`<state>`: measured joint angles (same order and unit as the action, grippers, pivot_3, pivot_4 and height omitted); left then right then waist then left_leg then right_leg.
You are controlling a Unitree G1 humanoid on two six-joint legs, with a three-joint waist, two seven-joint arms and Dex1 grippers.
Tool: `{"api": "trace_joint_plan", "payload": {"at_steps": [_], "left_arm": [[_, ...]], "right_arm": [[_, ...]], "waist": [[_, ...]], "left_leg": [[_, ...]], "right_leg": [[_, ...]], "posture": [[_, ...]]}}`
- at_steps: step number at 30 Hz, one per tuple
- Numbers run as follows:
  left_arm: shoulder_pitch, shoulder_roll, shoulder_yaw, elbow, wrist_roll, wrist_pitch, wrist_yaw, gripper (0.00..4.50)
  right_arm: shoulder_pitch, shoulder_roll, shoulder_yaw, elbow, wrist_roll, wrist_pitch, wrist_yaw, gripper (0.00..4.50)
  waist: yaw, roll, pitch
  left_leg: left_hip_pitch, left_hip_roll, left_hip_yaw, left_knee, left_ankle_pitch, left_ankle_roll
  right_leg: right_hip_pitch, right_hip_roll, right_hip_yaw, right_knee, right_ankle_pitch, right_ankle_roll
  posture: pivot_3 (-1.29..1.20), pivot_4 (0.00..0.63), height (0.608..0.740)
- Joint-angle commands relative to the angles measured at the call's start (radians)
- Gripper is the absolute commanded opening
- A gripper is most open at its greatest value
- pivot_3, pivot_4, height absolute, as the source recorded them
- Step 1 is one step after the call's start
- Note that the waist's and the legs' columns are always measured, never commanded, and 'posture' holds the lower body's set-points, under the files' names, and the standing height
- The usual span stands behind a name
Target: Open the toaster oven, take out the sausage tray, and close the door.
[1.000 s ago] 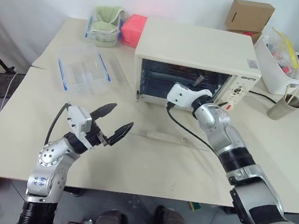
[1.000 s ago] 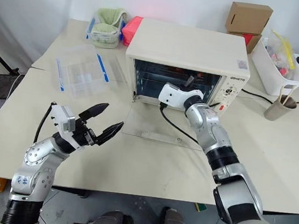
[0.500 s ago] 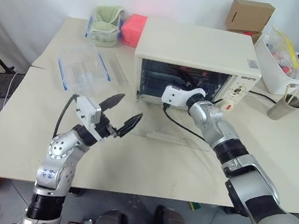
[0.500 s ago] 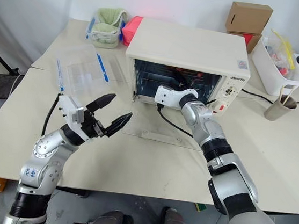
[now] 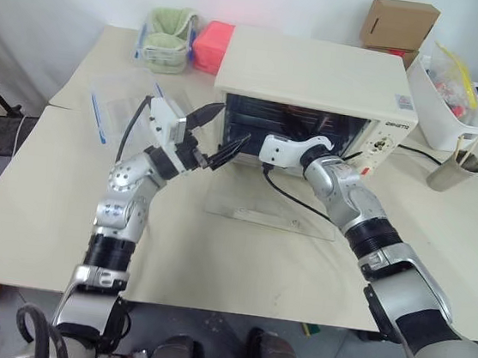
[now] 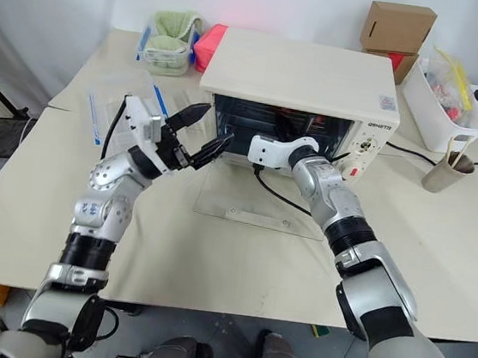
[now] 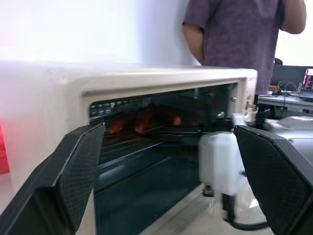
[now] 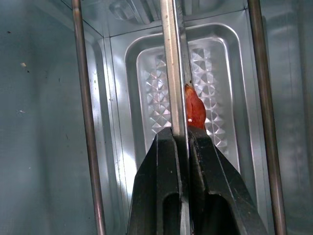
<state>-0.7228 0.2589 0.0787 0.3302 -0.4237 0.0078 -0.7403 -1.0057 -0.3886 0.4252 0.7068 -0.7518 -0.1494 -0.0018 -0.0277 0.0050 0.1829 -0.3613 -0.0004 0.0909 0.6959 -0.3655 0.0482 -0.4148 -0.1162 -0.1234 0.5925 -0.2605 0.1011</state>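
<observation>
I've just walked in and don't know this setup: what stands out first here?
The cream oven at mid-table stands with its door dropped flat. The right gripper reaches inside, jaws shut on the rim of the tray of sausages. The left gripper hovers open at the oven's left front corner.

The oven [image 7: 146, 147] fills the middle of the frame, its front open onto a dark inside where three red-brown sausages [image 7: 144, 119] lie side by side on the tray [image 7: 161, 131] near the upper centre. The left gripper's [image 7: 171, 181] two black fingers [image 7: 80, 171] stand wide apart at the lower left and lower right, and between them the white end of the other arm [image 7: 220, 161] sits at the oven mouth. A person in a purple shirt [image 7: 234, 34] stands at the upper right.
</observation>
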Motion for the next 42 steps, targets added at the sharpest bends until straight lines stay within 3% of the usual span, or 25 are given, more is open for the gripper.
{"api": "trace_joint_plan", "payload": {"at_steps": [1,16,27,30,35,42], "left_arm": [[-0.054,0.003,0.024,0.068,-0.004,-0.029,-0.035,4.5],[-0.114,-0.007,0.046,0.181,-0.029,0.017,-0.116,4.5],[-0.057,0.011,0.07,0.075,-0.082,0.15,-0.125,4.5],[-0.019,0.03,0.074,-0.002,-0.099,0.262,-0.084,4.5],[0.079,0.115,0.102,-0.192,-0.233,0.637,-0.018,4.5],[0.073,0.132,0.318,-0.225,-0.598,1.248,0.232,4.5]], "right_arm": [[0.027,-0.018,-0.045,-0.148,0.043,-0.004,0.023,0.02],[0.537,-0.119,-0.162,-0.935,0.037,0.164,0.307,0.02],[0.784,-0.186,-0.226,-1.165,0.008,0.16,0.378,0.02],[0.81,-0.193,-0.229,-1.188,0.012,0.155,0.394,0.02],[0.862,-0.197,-0.24,-1.243,0.027,0.139,0.432,0.02],[0.895,-0.24,-0.274,-1.288,0.069,0.059,0.455,0.02]], "waist": [[-0.001,0.0,0.0],[0.027,0.0,0.0],[0.029,0.0,0.0],[0.029,0.0,0.0],[0.03,0.0,0.0],[0.029,-0.001,0.0]], "left_leg": [[0.0,0.0,0.0,0.0,0.0,0.0],[-0.008,0.0,-0.004,0.003,0.0,0.0],[-0.006,-0.001,-0.003,0.004,0.002,-0.001],[-0.007,-0.001,-0.004,0.003,0.002,-0.001],[-0.007,-0.001,-0.005,0.003,0.002,-0.001],[-0.006,-0.001,-0.008,0.004,0.002,-0.001]], "right_leg": [[0.0,0.0,-0.001,0.0,0.0,0.0],[-0.004,0.0,-0.006,0.0,0.0,0.0],[-0.004,0.0,-0.004,0.001,0.0,0.001],[-0.004,0.0,-0.004,0.0,0.0,0.001],[-0.004,0.0,-0.004,0.0,0.0,0.001],[-0.001,-0.001,0.003,0.0,0.0,0.001]], "posture": [[0.0,0.15,0.74],[0.0,0.15,0.74],[0.0,0.15,0.74],[0.0,0.15,0.74],[0.0,0.15,0.74],[0.0,0.15,0.74]]}}
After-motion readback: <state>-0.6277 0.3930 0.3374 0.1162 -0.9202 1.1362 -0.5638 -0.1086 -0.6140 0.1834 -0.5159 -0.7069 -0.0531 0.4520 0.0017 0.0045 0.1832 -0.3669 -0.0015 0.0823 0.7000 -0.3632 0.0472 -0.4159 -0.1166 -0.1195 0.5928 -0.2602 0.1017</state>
